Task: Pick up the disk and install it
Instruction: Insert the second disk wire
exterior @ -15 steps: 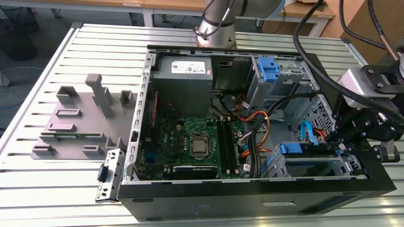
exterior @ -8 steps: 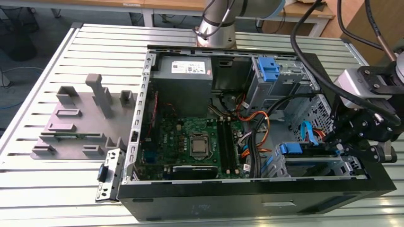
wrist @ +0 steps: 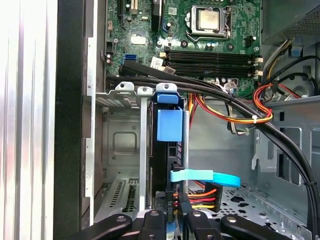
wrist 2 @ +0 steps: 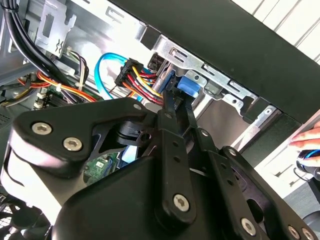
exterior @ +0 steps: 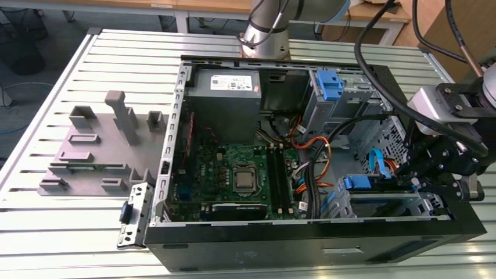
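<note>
The disk (wrist: pixel 167 155) stands on edge in a slot of the metal drive cage (wrist: pixel 122 140) at a corner of the open computer case (exterior: pixel 310 244). Its blue carrier tab (wrist: pixel 169 125) faces the motherboard. In the exterior view the disk's blue end (exterior: pixel 358 182) shows in the cage at that view's lower right. My gripper (wrist: pixel 171 222) reaches down onto the disk's near end, its black fingers (wrist 2: pixel 175 107) closed against the blue rail (wrist 2: pixel 189 85). In the exterior view the gripper (exterior: pixel 419 183) hangs over the cage.
A blue data cable (wrist: pixel 205 176) and red-yellow power wires (wrist: pixel 200 197) cross right beside the disk. Black cable bundles (wrist: pixel 240 107) run over the cage. A bare blue bracket (exterior: pixel 329 84) sits in the upper bay. A grey fixture (exterior: pixel 101 145) lies on the table. A hand (wrist 2: pixel 307 137) shows beyond the case.
</note>
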Controlling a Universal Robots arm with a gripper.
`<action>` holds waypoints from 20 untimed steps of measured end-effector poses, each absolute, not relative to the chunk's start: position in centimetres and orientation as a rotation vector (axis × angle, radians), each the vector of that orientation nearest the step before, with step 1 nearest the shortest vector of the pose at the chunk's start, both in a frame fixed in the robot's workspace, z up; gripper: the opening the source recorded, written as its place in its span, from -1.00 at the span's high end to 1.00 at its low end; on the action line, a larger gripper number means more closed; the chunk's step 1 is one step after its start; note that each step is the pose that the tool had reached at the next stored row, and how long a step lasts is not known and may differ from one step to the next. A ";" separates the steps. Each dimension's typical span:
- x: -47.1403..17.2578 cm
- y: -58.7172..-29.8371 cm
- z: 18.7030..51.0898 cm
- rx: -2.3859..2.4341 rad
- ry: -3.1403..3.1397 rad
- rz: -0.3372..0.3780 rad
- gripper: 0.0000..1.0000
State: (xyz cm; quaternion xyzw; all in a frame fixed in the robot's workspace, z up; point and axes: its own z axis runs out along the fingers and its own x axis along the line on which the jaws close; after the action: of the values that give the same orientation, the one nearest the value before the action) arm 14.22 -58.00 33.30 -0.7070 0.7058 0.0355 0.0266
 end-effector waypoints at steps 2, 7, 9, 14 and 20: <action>14.2 -58.0 33.3 -2.184 2.180 0.110 0.52; 14.2 -58.0 33.3 -2.184 2.180 0.110 0.52; 14.2 -58.0 33.3 -2.184 2.181 0.110 0.66; 14.2 -58.0 33.3 -2.184 2.180 0.110 0.66; 14.2 -58.0 33.6 -2.184 2.181 0.110 0.66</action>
State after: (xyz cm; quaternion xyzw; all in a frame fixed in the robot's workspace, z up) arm 14.19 -58.00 33.64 -0.7070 0.7058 0.0356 0.0267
